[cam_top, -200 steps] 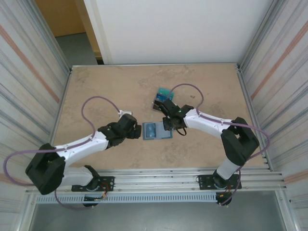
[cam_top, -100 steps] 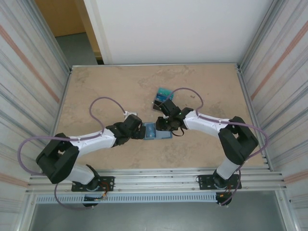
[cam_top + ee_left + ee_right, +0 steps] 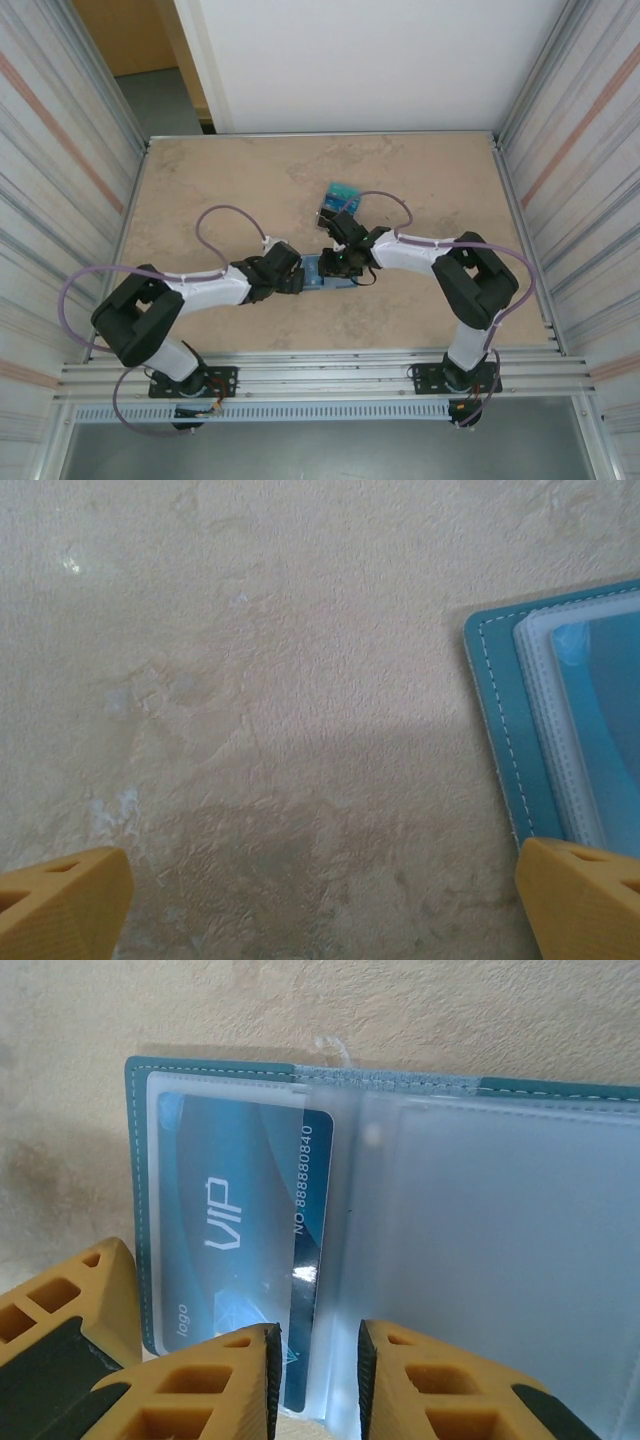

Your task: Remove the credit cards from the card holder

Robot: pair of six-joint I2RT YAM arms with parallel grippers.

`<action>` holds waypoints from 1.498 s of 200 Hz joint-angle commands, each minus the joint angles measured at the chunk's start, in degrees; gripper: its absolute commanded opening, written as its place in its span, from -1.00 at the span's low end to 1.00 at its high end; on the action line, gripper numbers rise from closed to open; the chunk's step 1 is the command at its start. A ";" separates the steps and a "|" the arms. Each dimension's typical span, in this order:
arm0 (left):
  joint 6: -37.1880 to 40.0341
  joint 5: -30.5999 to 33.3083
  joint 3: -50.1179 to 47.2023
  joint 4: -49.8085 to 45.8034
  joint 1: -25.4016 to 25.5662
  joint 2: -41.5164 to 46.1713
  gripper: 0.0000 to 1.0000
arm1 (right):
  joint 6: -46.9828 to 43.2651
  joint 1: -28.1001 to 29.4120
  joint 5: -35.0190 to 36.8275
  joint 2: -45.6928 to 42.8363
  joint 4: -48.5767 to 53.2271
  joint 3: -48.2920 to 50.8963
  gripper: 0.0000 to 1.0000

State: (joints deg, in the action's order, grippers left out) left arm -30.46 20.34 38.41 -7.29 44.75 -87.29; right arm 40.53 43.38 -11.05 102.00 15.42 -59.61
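Note:
The card holder [image 3: 319, 271] lies open and flat on the table between both grippers. In the right wrist view its pale slots [image 3: 500, 1240] face up, and a teal credit card [image 3: 240, 1220] marked VIP sits in the left slot, its lower corner poking past the sleeve. My right gripper [image 3: 315, 1375] hovers over that corner, jaws narrowly open on either side of the card's right edge. My left gripper [image 3: 320, 905] is wide open just off the holder's left edge [image 3: 495, 720], and its right fingertip [image 3: 580, 890] sits at the holder's corner.
A small dark tray [image 3: 330, 213] holding teal cards [image 3: 343, 190] stands on the table just behind the right gripper. Metal-ribbed walls close in the tan table [image 3: 220, 190] on both sides.
My left arm has reached to the right up to the holder's left edge. The right gripper has shifted left over the holder's card slot.

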 commanded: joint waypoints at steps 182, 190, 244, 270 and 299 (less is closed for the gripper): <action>-1.83 1.77 1.05 -2.89 0.86 -1.42 0.97 | 2.44 -0.92 -6.93 2.31 -4.82 -0.73 -0.53; -2.00 1.84 1.03 -3.25 0.86 -1.34 0.97 | 2.85 -1.25 -8.13 1.90 -6.00 -0.13 -0.53; -2.19 2.61 1.31 -4.83 0.86 -0.96 0.97 | 6.39 -3.47 -16.22 0.22 -15.25 4.20 -0.53; -2.38 2.81 1.76 -5.14 0.89 -1.31 0.97 | 7.54 -3.99 -19.11 0.30 -19.11 5.85 -0.53; -2.17 2.87 2.13 -5.45 0.80 -1.66 0.97 | 8.18 -4.11 -20.84 0.74 -21.81 6.97 -0.53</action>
State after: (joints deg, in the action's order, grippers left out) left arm -31.97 22.09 39.27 -10.74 45.12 -87.88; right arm 46.87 39.22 -27.59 104.09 -1.74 -53.32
